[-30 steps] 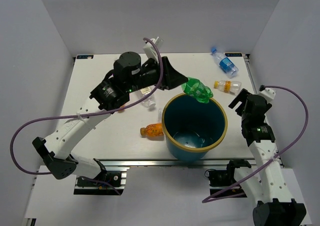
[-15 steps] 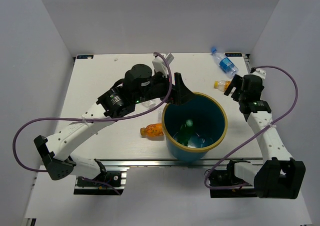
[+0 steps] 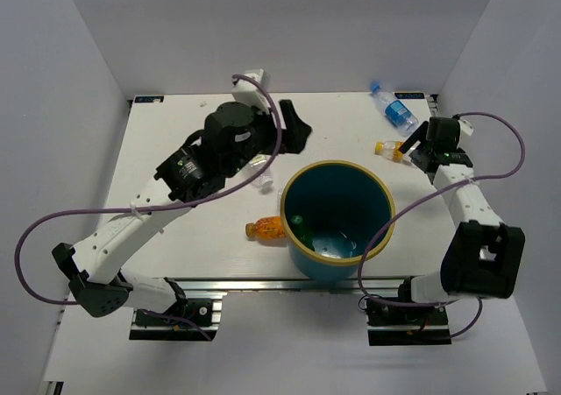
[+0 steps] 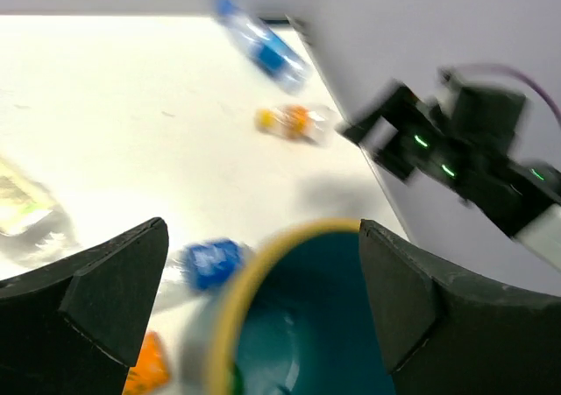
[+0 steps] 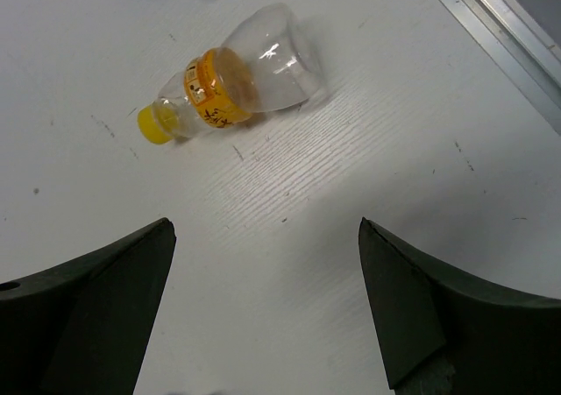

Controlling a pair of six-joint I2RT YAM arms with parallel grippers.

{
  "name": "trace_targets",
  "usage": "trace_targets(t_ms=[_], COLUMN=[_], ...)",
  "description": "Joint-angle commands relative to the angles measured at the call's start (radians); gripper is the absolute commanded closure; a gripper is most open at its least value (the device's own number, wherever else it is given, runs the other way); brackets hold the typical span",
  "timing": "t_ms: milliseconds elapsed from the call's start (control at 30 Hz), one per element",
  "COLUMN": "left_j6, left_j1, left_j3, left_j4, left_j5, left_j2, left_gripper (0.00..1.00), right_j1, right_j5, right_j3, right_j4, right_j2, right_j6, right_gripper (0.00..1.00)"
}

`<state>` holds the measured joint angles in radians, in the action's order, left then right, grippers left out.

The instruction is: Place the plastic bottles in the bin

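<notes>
The desk (image 3: pixel 162 128) is boxed in by pale walls on the left, far and right sides, and most of its bare room lies in the upper left and along the left of the overhead view. The bin (image 3: pixel 338 162) stands at the lower centre, close to the near edge, with the green bottle (image 3: pixel 298 229) lying inside against its left wall. An orange bottle (image 3: pixel 266 229) lies on the desk just beside the bin's left wall. The blue-labelled bottle (image 3: pixel 392 109) lies in the upper right corner, near the far and right edges. Below it, the yellow-capped bottle (image 3: pixel 390 148) lies close to the right edge, where a metal rail (image 5: pixel 500 18) borders the desk. The left claw (image 3: pixel 298 132) hangs above the desk up and left of the bin. Its fingers are spread wide in its wrist view, with nothing between them and the bin's rim below. The right claw (image 3: pixel 412 143) sits just right of the yellow-capped bottle. It is also spread wide and holds nothing; the bottle lies ahead of it, untouched.
</notes>
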<state>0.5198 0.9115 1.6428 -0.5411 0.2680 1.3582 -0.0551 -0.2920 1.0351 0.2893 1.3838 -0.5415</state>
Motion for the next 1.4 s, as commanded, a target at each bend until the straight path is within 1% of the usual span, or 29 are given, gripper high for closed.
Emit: trace_targets(t_ms=[0,67,100,133,167,200,233,267,367,400,500,567,700,867,1100,1267,1367], left_j6=[0.016,0.049,0.055,0.072,0.080,0.086,0.110,0.120,0.143,0.146,0.149,0.138,0.120,0.123,0.129,0.143,0.146], left_j1=[-0.141,-0.238,-0.326,-0.365,-0.405,-0.480,-0.509,-0.564,-0.666,-0.683,-0.717,-0.724,-0.724,-0.726,-0.724,-0.724,-0.726], left_j3=[-0.055,-0.101,-0.124,-0.164,-0.184,-0.204,-0.236,-0.247,-0.305,-0.322,-0.379,-0.399,-0.413,-0.434,-0.451,-0.457,-0.463], left_j4=[-0.042,-0.031,-0.028,-0.028,-0.030,-0.028,-0.040,-0.051,-0.059,-0.053,-0.028,-0.020,-0.030,-0.019,-0.030,-0.068,-0.102], left_j5=[0.171,0.120,0.108,0.094,0.041,0.008,-0.006,-0.024,-0.084,-0.095,-0.095,-0.087,-0.035,-0.038,-0.021,0.002,-0.004], left_j2=[-0.068,-0.100,-0.106,-0.102,-0.099,-0.091,-0.067,-0.053,-0.015,-0.013,-0.024,-0.040,-0.067,-0.099,-0.152,-0.171,-0.174], left_gripper=[0.02,0.02,0.02,0.02,0.02,0.02,0.02,0.02,0.02,0.02,0.02,0.02,0.02,0.02,0.02,0.02,0.02], right_j1=[-0.020,-0.023,-0.023,-0.023,-0.023,-0.023,-0.023,-0.025,-0.028,-0.029,-0.031,-0.032,-0.035,-0.035,-0.043,-0.063,-0.071], right_j5=[-0.003,0.013,0.008,-0.004,-0.012,-0.021,-0.044,-0.056,-0.085,-0.082,-0.076,-0.069,-0.067,-0.111,-0.150,-0.144,-0.147], right_j3=[0.065,0.106,0.121,0.146,0.157,0.164,0.169,0.181,0.189,0.192,0.215,0.236,0.299,0.316,0.359,0.376,0.391], right_j4=[-0.012,-0.007,-0.003,-0.004,-0.004,-0.007,-0.021,-0.024,-0.054,-0.062,-0.081,-0.090,-0.105,-0.108,-0.105,-0.134,-0.116], right_j2=[0.072,0.139,0.162,0.202,0.221,0.236,0.263,0.276,0.317,0.330,0.383,0.426,0.506,0.561,0.632,0.664,0.684], right_j6=[-0.104,-0.132,-0.138,-0.147,-0.161,-0.184,-0.199,-0.219,-0.293,-0.308,-0.379,-0.397,-0.442,-0.541,-0.600,-0.606,-0.601], right_gripper=[0.11,0.11,0.11,0.11,0.11,0.11,0.11,0.11,0.11,0.11,0.11,0.10,0.11,0.11,0.11,0.10,0.12])
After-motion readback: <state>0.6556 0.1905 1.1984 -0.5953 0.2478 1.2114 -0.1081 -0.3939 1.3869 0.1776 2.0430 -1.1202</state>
